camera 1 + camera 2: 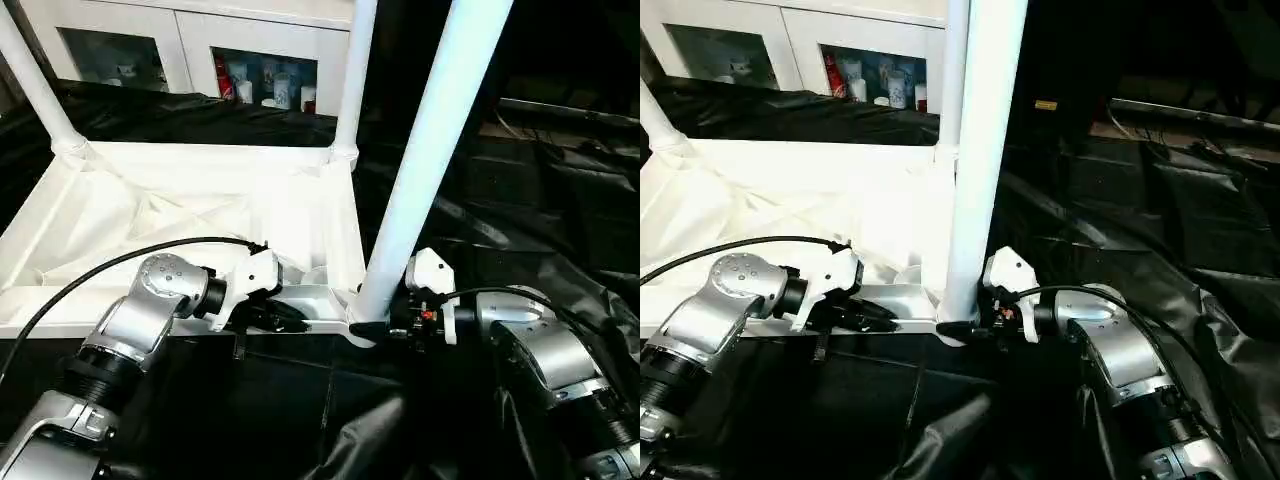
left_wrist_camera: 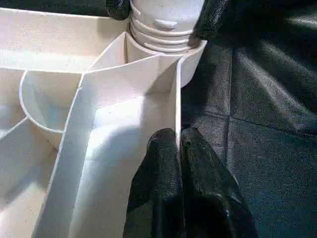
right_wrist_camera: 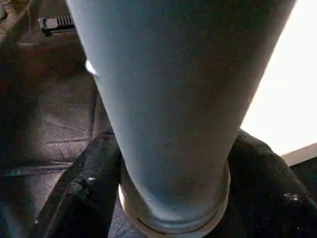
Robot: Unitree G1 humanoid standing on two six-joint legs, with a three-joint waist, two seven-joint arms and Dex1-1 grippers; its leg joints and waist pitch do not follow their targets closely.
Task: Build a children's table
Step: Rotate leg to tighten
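Right claw point(image 1: 385, 325) pinching base of near leg point(image 1: 430, 150) to seat it in corner socket point(image 2: 190, 62), left claw point(image 2: 179, 148) beside it pressed together on tabletop point(image 1: 200, 210) edge rib, steadying the upturned top.

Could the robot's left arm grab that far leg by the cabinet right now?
Probably not: the left tool is shut on the tabletop's near edge, and the far leg stands across the tabletop.
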